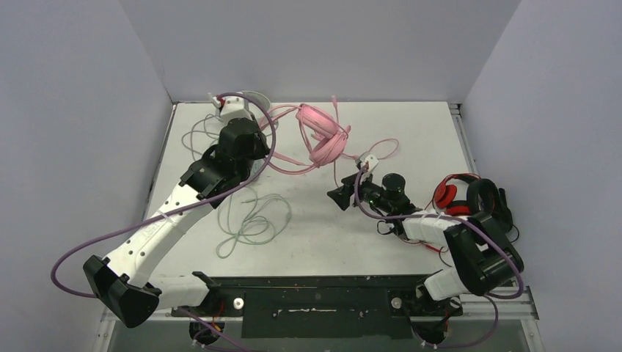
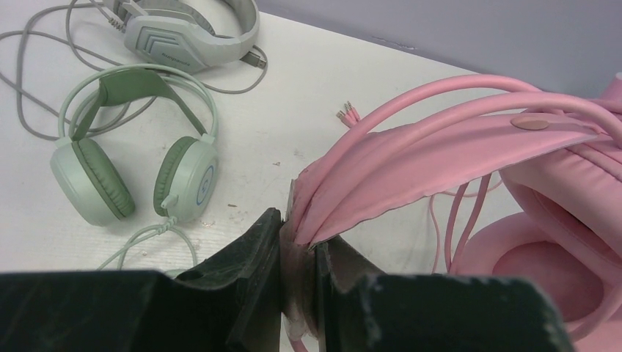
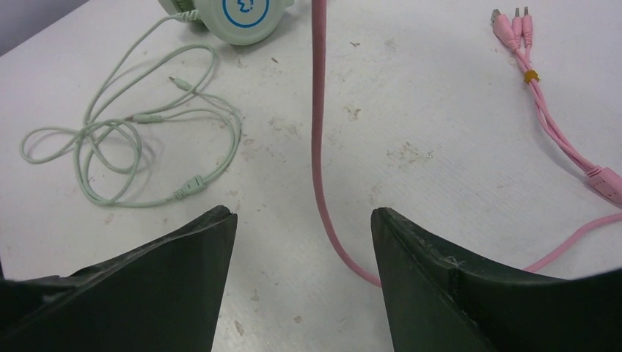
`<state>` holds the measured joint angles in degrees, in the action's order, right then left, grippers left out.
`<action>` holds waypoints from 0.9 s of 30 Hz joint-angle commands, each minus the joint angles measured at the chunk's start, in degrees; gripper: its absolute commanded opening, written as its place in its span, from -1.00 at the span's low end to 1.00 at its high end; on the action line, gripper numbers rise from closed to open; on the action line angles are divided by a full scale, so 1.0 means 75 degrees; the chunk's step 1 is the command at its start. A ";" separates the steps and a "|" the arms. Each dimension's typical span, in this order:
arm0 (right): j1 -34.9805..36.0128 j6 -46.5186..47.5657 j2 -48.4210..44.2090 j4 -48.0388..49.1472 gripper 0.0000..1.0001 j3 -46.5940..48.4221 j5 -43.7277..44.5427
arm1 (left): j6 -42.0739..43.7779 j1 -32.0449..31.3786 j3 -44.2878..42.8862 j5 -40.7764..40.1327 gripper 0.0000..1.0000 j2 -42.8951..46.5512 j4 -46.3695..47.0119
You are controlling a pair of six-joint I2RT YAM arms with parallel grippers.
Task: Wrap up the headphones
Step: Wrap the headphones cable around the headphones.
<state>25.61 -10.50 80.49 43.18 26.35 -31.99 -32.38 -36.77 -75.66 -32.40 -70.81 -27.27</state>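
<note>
Top: hovering the right gripper [image 1: 339, 196] near the pink headset [image 1: 323, 136], which lies ahead and to its left.
Left wrist: clamping the left gripper [image 2: 297, 238] on the headband [image 2: 440, 147].
Right wrist: gaping unclenched, straddling the pink cable [image 3: 317, 110] running lengthwise straight ahead, seemingly untouched.

Pink headphones [image 1: 323, 138] sit toward the table's [image 1: 418, 132] far side, mint cable [image 1: 253, 220] looped nearer.

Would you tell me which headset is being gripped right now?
The pink headphones: the left gripper pinches their headband, while the mint green headphones and the grey-white headphones lie loose on the table.
</note>
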 commanded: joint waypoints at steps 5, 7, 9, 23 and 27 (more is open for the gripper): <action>0.0049 0.0561 0.1599 0.1809 0.23 0.0604 -0.0018 | -0.0574 0.0104 -0.0765 0.0410 -1.00 0.0231 0.0812; 0.0053 0.0451 0.1858 0.2141 0.16 0.0592 -0.0062 | -0.0583 0.0117 -0.0837 0.0440 -1.00 0.0205 0.0786; 0.0053 0.0314 0.1951 0.2362 0.02 0.0578 -0.0113 | -0.0588 0.0131 -0.0890 0.0460 -1.00 0.0175 0.0751; 0.1161 0.0590 -0.3088 -0.1787 -1.00 0.0144 -0.0388 | -0.0514 0.0320 -0.0760 0.0246 -1.00 -0.0126 0.0907; 0.2036 0.0532 -0.4630 -0.3363 -1.00 0.0038 0.0097 | -0.0507 0.0376 -0.0714 0.0247 -1.00 -0.0395 0.1073</action>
<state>36.32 -7.46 53.32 31.83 28.23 -33.98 -33.52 -34.59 -78.06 -30.22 -72.77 -27.81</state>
